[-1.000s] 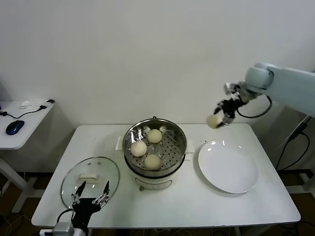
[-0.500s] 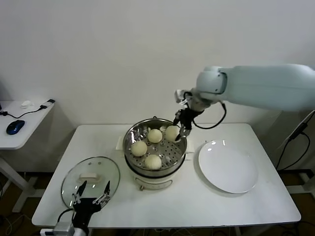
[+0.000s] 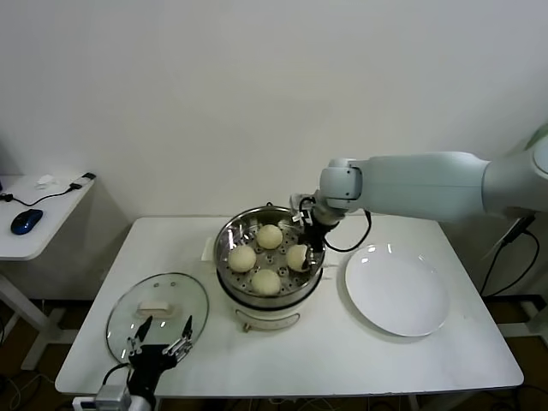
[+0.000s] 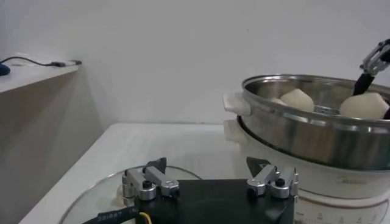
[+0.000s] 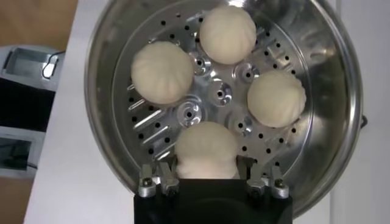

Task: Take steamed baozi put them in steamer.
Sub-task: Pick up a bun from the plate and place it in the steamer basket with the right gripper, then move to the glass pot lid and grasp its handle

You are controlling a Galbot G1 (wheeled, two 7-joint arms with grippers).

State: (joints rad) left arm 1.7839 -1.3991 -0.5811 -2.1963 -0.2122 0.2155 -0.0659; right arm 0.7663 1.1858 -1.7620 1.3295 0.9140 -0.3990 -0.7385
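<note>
The steamer (image 3: 229,233) is a shiny steel pot with a perforated tray (image 5: 219,94) on a cream base at the table's middle. Three baozi (image 3: 270,236) (image 3: 241,258) (image 3: 266,281) lie on the tray. My right gripper (image 3: 305,248) reaches into the pot from the right and is opening around the fourth baozi (image 3: 297,256), low at the tray's right side. In the right wrist view that baozi (image 5: 206,149) sits between the fingers (image 5: 159,173), resting on or just above the tray. My left gripper (image 3: 159,336) is open and empty at the front left, over the glass lid.
The glass lid (image 3: 157,308) with a cream handle lies flat at the table's front left. A white plate (image 3: 396,294) with nothing on it lies right of the steamer. A side table (image 3: 34,214) with a blue mouse stands at the far left.
My right arm carried the fourth baozi from above the plate's far side leftward over the steamer, then lowered it into the pot's right side. The left arm stayed still.
</note>
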